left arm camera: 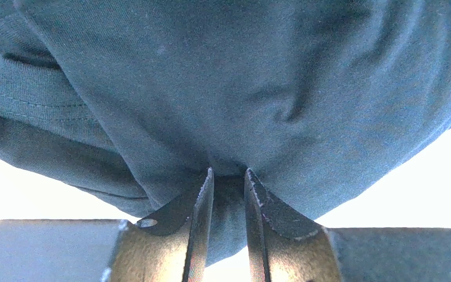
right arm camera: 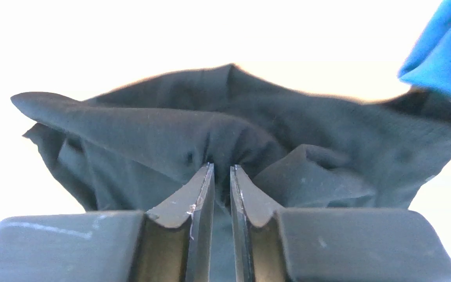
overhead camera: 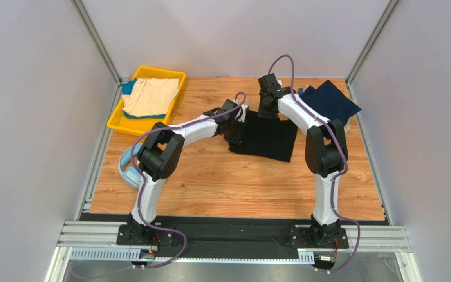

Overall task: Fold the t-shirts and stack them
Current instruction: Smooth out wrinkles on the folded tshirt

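A large black t-shirt (overhead camera: 266,140) lies partly folded on the wooden table at mid-back. My left gripper (overhead camera: 237,121) sits at its left edge; in the left wrist view this gripper (left arm camera: 229,173) is shut on a pinch of the black cloth (left arm camera: 228,88), which bunches above the fingers. My right gripper (overhead camera: 267,110) is at the shirt's back edge, and in the right wrist view it (right arm camera: 222,168) is shut on a gathered fold of the same shirt (right arm camera: 151,135). A navy t-shirt (overhead camera: 331,100) lies at the back right. A beige t-shirt (overhead camera: 149,95) rests folded in the yellow tray.
The yellow tray (overhead camera: 118,122) stands at the back left, with a teal cloth (overhead camera: 128,87) under the beige shirt. Light-blue headphones (overhead camera: 126,169) lie at the left table edge beside my left arm. Grey walls close in the sides and back. Blue cloth (right arm camera: 442,47) shows at the right wrist view's upper right.
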Robot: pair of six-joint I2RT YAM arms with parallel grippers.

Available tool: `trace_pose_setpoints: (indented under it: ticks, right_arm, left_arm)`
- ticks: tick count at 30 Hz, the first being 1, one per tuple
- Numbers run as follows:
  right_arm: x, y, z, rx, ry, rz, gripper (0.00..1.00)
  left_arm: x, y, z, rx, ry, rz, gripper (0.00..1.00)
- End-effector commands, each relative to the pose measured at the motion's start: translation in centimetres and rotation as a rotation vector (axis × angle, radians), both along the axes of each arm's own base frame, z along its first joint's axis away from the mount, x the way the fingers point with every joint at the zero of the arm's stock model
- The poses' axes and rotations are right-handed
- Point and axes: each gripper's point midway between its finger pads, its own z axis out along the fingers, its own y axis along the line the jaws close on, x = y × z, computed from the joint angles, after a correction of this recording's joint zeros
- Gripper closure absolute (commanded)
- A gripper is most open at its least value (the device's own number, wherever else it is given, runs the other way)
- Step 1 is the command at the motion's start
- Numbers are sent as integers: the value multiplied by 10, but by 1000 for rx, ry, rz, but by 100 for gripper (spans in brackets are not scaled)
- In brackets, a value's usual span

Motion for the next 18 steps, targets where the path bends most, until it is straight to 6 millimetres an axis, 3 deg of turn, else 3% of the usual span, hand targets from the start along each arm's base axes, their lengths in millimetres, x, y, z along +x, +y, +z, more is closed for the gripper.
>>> trace_pose_setpoints:
  ticks: [1, 6, 7, 11, 12, 14, 15, 17, 18]
  right_arm:
    - [18, -27, 9, -94, -35, -45, 81]
    - [20, -45, 14, -116, -34, -70, 81]
    - [17, -48, 13, -123, -22, -72, 81]
    - [3, -53, 21, -136, -14, -63, 82]
    - [-2, -55, 33, -129, -31, -65, 82]
    - [-16, -56, 34, -118, -18, -56, 83]
    - [-21, -56, 51, -96, -50, -55, 83]
    - [-36, -51, 53, -62, -39, -27, 82]
    - [-42, -51, 71, -37, -75, -24, 82]
  left_arm:
    - [-50, 32, -34, 123, 132, -41, 67]
    - [-76, 51, -35, 139, 146, -9, 68]
    - [-79, 52, -27, 128, 133, -3, 68]
    - [-111, 63, -28, 143, 145, -10, 69]
    - [-114, 64, -21, 136, 131, -7, 69]
    - [-121, 70, -20, 147, 124, 1, 69]
    - [-120, 71, -10, 135, 103, 8, 68]
    - [-117, 77, -2, 152, 75, 27, 67]
    - [-115, 78, 8, 147, 50, 31, 66]
